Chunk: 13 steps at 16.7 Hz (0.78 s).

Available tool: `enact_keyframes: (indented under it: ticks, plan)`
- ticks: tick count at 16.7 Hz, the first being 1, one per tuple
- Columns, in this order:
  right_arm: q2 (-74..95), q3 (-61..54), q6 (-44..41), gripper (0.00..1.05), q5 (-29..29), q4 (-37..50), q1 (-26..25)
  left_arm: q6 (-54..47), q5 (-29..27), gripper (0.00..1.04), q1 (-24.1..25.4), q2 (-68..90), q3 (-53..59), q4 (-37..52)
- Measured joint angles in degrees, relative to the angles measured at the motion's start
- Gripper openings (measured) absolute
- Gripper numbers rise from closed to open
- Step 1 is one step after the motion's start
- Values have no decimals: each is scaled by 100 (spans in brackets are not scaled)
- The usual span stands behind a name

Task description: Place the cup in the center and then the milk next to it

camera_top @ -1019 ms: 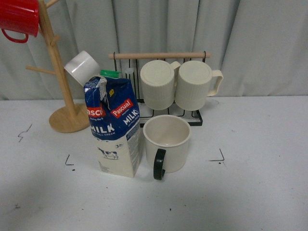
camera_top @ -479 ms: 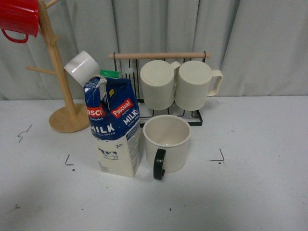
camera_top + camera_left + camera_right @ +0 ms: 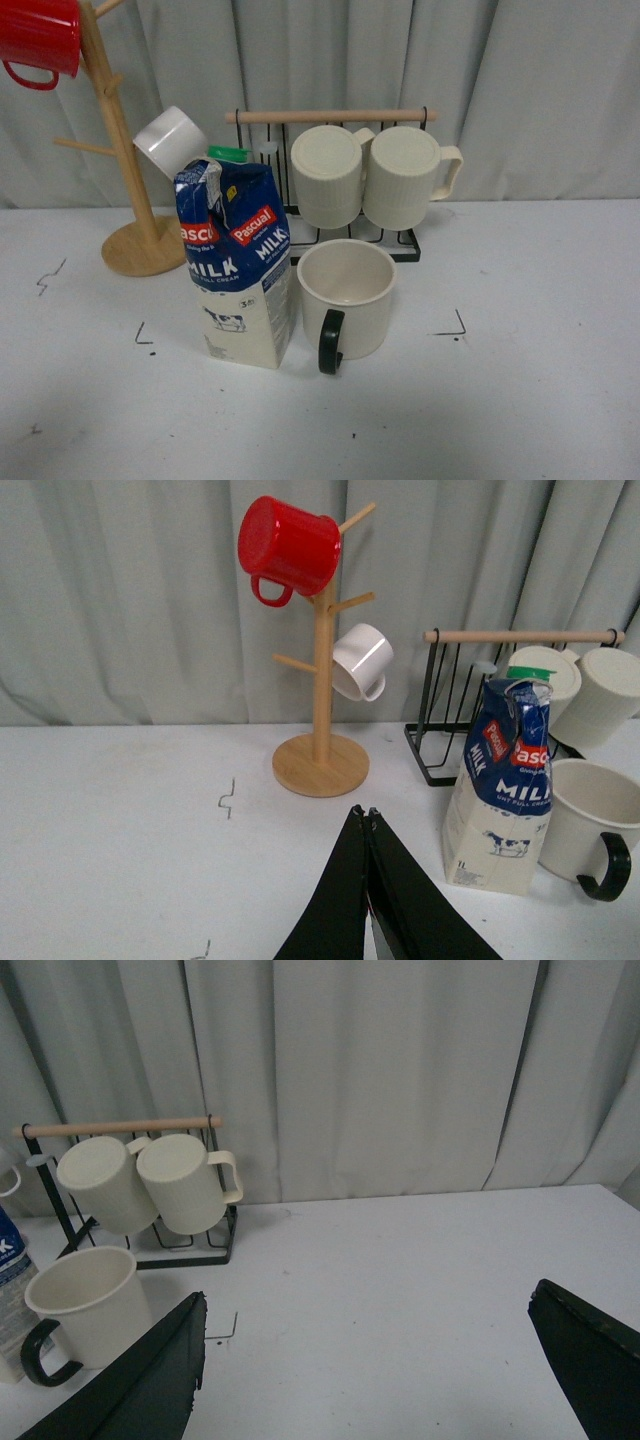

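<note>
Cup (image 3: 346, 297) and milk carton (image 3: 237, 262) are standing upright, touching, between the table's corner marks. Left gripper (image 3: 367, 880), pinched closed and empty, is hanging nearer the carton; right gripper (image 3: 365, 1360) is gaping wide, holding nothing.

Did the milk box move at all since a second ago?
No. The milk stands in the same spot, just left of the cup and in front of the wooden mug tree.
</note>
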<state>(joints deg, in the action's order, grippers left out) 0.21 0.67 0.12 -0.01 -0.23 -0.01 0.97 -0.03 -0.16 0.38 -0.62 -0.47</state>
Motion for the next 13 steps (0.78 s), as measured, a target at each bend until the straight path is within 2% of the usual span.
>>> enact_keyframes:
  ticks: [1,2,10,11,12,13]
  plan:
    - [0,0,0,98,0,2,0,0,2,2,0,-15,0,22]
    - [0,0,0,98,0,4,0,2,2,9,0,-15,0,22]
    - [0,0,0,98,0,2,0,2,2,83,0,-15,0,28]
    - [0,0,0,98,0,4,0,0,2,96,0,-15,0,28]
    - [0,0,0,98,0,2,0,-4,2,100,0,-15,0,28]
    - [0,0,0,98,0,4,0,-2,2,97,0,-15,0,28]
